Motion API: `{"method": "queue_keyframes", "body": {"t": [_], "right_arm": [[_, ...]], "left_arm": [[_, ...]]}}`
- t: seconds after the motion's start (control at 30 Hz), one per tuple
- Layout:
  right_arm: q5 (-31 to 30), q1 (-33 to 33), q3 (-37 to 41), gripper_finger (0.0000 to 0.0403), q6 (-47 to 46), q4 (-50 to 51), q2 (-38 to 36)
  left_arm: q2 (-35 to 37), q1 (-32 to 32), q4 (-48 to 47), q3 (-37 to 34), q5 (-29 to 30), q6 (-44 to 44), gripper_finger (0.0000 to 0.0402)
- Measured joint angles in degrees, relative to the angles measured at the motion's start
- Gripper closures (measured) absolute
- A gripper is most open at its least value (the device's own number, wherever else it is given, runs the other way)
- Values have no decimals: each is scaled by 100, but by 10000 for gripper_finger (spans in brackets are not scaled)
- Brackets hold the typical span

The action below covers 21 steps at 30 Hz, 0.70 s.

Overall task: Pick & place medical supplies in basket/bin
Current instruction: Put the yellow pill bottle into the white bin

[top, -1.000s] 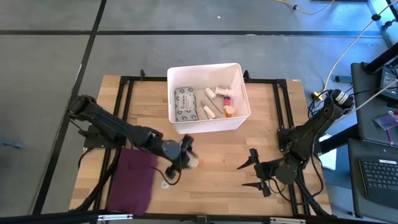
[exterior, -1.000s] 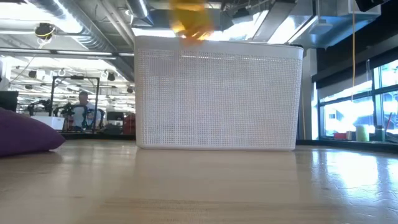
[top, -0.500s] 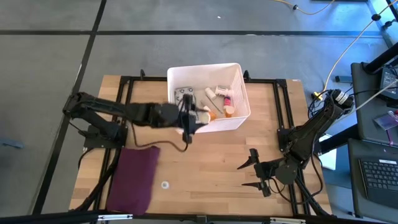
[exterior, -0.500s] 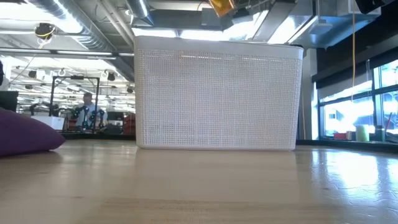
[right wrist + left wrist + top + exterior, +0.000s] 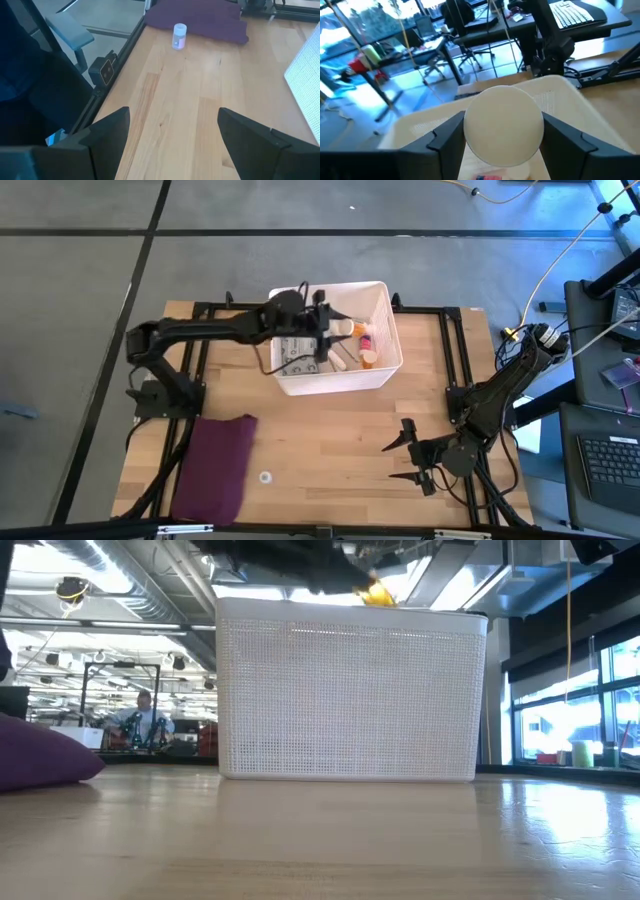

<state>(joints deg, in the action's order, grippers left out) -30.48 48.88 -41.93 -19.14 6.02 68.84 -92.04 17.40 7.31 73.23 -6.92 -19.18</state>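
Left gripper (image 5: 503, 137) grasps an orange bottle (image 5: 503, 131) above the white bin (image 5: 345, 382); right gripper (image 5: 408, 455) released.

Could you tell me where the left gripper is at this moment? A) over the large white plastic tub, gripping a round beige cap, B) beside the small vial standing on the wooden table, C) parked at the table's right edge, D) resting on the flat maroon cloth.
A: in the high view the left gripper is over the large white plastic tub, and the left wrist view shows the round beige cap clamped between its fingers.
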Motion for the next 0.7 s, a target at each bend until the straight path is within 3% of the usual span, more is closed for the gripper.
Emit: {"method": "queue_keyframes", "body": {"t": [0.17,0.5,0.7], "right_arm": [[-2,0,0,99,6,30,0],[-2,-2,-1,99,-14,160,0],[-3,-1,0,99,-15,168,0]], "left_arm": [[-720,299,514,0,-529,236,189],[-2218,414,575,750,-522,256,189],[-2739,414,38,1112,-501,210,189]]}}
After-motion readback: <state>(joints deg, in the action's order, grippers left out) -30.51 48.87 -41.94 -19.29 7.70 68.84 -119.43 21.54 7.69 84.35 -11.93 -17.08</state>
